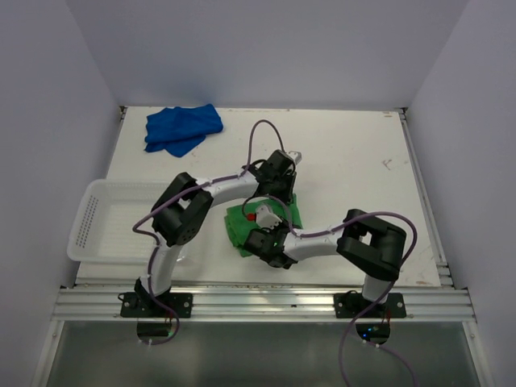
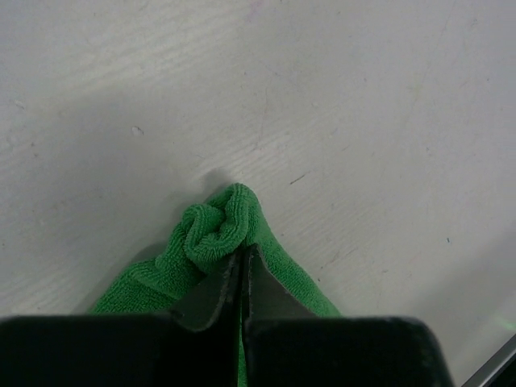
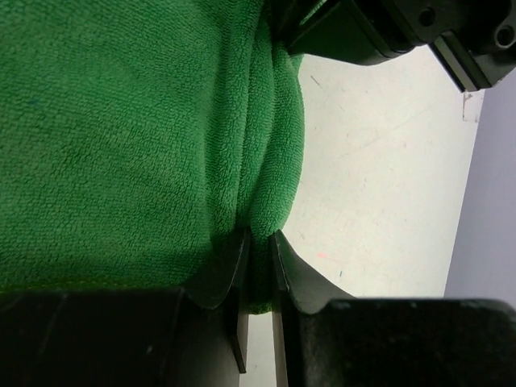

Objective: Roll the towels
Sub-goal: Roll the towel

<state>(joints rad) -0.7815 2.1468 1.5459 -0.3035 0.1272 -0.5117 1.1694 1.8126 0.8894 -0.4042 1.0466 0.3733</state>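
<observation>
The bright green towel [image 1: 242, 222] lies near the table's front middle, partly under both arms. My left gripper [image 1: 278, 181] is shut on its far corner, which bunches into a small curl [image 2: 218, 230] just past the fingertips. My right gripper [image 1: 270, 234] is shut on a folded edge of the same towel [image 3: 274, 161] at its near side. The left gripper's body shows at the top of the right wrist view [image 3: 379, 28]. The royal blue towel [image 1: 182, 129] lies crumpled at the table's far left, away from both grippers.
A white perforated plastic basket [image 1: 97, 218] sits at the left front edge, beside the left arm. The white table [image 1: 355, 161] runs between light walls, with a metal rail [image 1: 258, 302] along the front.
</observation>
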